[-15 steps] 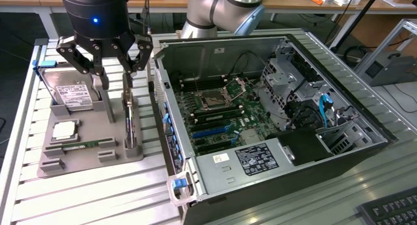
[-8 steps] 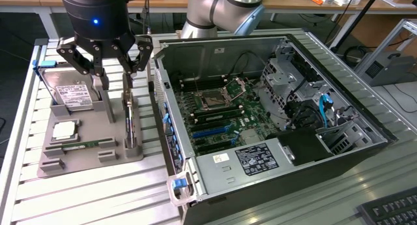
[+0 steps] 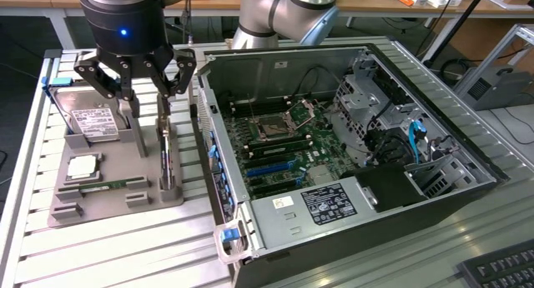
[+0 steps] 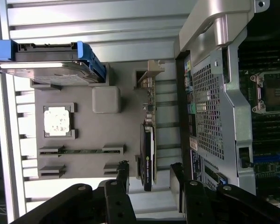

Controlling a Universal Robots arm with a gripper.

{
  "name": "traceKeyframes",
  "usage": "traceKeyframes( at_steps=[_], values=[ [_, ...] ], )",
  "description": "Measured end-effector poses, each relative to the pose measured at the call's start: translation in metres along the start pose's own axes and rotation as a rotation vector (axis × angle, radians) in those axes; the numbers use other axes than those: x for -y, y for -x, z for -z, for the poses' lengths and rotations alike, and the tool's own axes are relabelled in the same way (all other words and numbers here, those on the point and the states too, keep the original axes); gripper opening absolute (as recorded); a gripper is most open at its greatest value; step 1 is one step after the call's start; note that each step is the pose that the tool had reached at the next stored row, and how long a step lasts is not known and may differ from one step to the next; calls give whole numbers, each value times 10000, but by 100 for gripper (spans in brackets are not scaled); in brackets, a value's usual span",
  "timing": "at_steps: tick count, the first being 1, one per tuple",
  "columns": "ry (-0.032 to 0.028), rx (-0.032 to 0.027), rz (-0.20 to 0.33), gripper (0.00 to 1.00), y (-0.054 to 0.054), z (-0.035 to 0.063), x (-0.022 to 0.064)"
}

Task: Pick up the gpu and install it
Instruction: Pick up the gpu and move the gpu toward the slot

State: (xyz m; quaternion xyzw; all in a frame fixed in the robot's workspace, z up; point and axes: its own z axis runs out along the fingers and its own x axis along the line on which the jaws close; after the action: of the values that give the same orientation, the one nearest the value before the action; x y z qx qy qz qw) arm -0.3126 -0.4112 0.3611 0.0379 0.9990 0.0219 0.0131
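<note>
Now, at the upper left of the exterior view, the gripper (image 3: 146,122) hangs wide open, gripping nothing, over the gpu (image 3: 167,160). The gpu stands on edge in the grey tray (image 3: 100,207) beside the computer case (image 3: 284,222). In the wrist view, the gpu (image 4: 148,158) sits between the spread fingers (image 4: 122,175), clear of both.

Support: silver ribbed aluminium-profile table (image 3: 125,250), slatted across its whole top.
Exterior view's left: flat grey plastic fixture tray (image 3: 109,203), lying flat on the slats.
Centre: open black-and-silver tower computer case (image 3: 401,232), laid on its side, just beside the tray.
Exterior view's lower right: black keyboard (image 3: 504,269), cut off by the frame's edge, near the case.
</note>
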Motion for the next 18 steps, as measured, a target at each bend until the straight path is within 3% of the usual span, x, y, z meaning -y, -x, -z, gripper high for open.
traceKeyframes(
  at_steps=[18],
  values=[
    [0, 0, 0, 48, 17, -59, 5]
  ],
)
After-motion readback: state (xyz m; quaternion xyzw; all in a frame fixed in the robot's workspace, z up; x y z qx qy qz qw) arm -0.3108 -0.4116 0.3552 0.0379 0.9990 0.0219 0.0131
